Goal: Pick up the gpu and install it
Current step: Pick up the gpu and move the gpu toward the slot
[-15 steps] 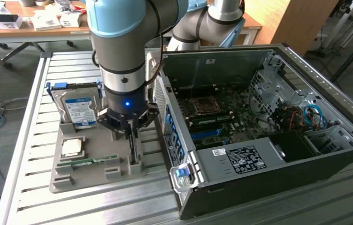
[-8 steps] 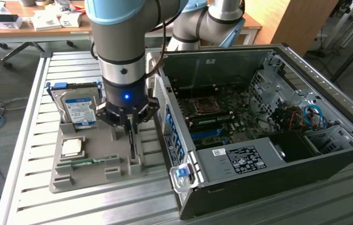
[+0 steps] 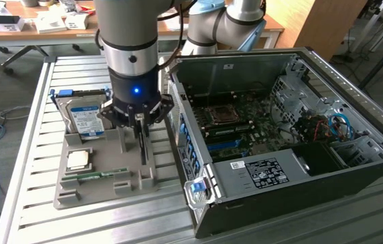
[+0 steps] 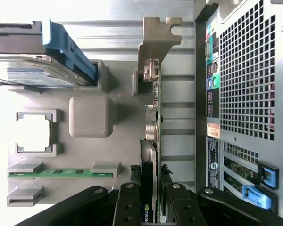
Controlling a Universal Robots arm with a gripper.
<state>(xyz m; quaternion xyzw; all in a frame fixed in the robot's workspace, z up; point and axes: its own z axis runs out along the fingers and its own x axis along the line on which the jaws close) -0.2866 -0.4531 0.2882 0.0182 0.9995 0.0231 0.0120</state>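
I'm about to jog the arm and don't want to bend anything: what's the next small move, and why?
Probably a short, straight lift further. The gripper straddles the gpu, which is held on edge above the grey holder beside the computer case. Any sideways motion could knock the card against the holder.

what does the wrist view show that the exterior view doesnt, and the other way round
Wrist view's own: the gpu seen edge-on, its silvery bracket, and the perforated rear panel of the computer case.
Exterior view's own: the case's open interior, with the motherboard and the labelled power supply.
Shared: the hand at the gpu, the grey holder, the hard drive and the green RAM stick.
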